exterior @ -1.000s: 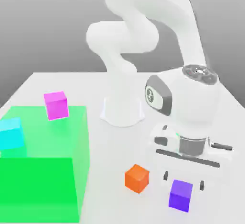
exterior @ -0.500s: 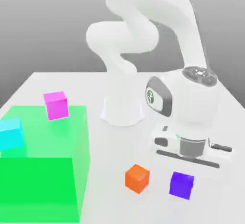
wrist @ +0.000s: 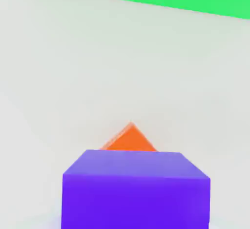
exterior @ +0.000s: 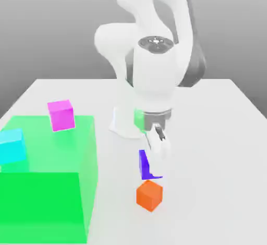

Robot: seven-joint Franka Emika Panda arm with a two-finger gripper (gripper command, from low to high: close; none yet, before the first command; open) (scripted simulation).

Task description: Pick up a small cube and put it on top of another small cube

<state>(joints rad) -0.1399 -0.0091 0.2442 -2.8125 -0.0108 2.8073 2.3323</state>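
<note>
Fingers: closed on the purple cube point(exterior: 147, 166), pointing down, at lower centre of the exterior view.
Gripper point(exterior: 154, 172): carries the cube in the air, clear of the table point(exterior: 219, 150).
Purple cube: just above the orange cube point(exterior: 149, 195), a small gap between them.
Orange cube: on the table, low centre.
Green box point(exterior: 47, 186): lower left.
Cyan cube point(exterior: 12, 146): far left.
Magenta cube point(exterior: 61, 115): on top of the box, at its back edge.
</note>
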